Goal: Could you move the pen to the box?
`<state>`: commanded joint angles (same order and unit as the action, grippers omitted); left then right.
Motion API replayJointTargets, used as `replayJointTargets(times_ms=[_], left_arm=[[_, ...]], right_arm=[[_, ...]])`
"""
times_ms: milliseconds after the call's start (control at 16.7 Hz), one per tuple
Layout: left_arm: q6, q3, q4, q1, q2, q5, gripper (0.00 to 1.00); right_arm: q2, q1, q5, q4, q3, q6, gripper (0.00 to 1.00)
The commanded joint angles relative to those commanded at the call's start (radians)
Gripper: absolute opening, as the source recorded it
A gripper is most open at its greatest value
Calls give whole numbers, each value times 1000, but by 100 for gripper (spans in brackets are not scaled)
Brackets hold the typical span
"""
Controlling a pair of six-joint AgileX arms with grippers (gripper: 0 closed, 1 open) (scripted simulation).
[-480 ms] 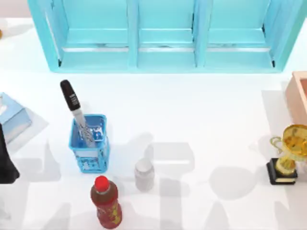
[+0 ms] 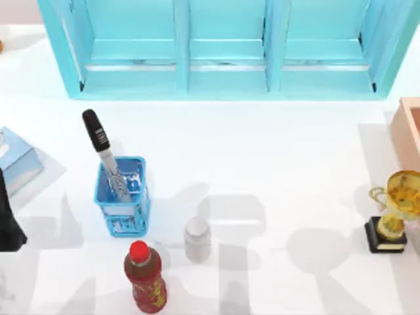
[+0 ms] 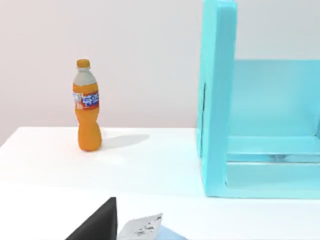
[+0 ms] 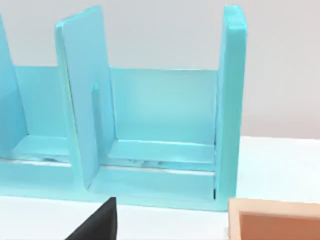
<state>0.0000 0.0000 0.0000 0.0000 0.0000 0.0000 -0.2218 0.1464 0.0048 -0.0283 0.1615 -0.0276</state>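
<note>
Bottles sit nearest me: a red-capped bottle (image 2: 146, 278) and a small white one (image 2: 197, 239). Beyond them the pen (image 2: 105, 153) leans cap-up in the blue mesh basket (image 2: 123, 205). What's probably my left arm (image 2: 8, 220) shows at the left edge; I can't tell its grip. The box (image 2: 409, 131) sits far right.

The pen (image 2: 100, 146) is standing tilted in the mesh basket (image 2: 123, 210) on the tabletop's (image 2: 275, 157) left half. A tissue box (image 2: 14, 161) is lying further left. Two bottles (image 2: 146, 275) (image 2: 197, 239) are sitting before the basket. The box (image 2: 410, 128) is sitting at the right edge, behind the trophy (image 2: 394, 210). The shelf unit (image 2: 223, 46) is standing along the back.
</note>
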Motion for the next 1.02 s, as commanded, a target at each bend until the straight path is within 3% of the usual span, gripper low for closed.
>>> replayJointTargets(times_ms=[720, 1020], left_arm=[[0, 0, 0, 0, 0, 0, 100], [0, 0, 0, 0, 0, 0, 100]], right_arm=[[-1231, 579, 12, -156, 681, -156, 100], [-1548, 742, 13, -185, 858, -197, 100]])
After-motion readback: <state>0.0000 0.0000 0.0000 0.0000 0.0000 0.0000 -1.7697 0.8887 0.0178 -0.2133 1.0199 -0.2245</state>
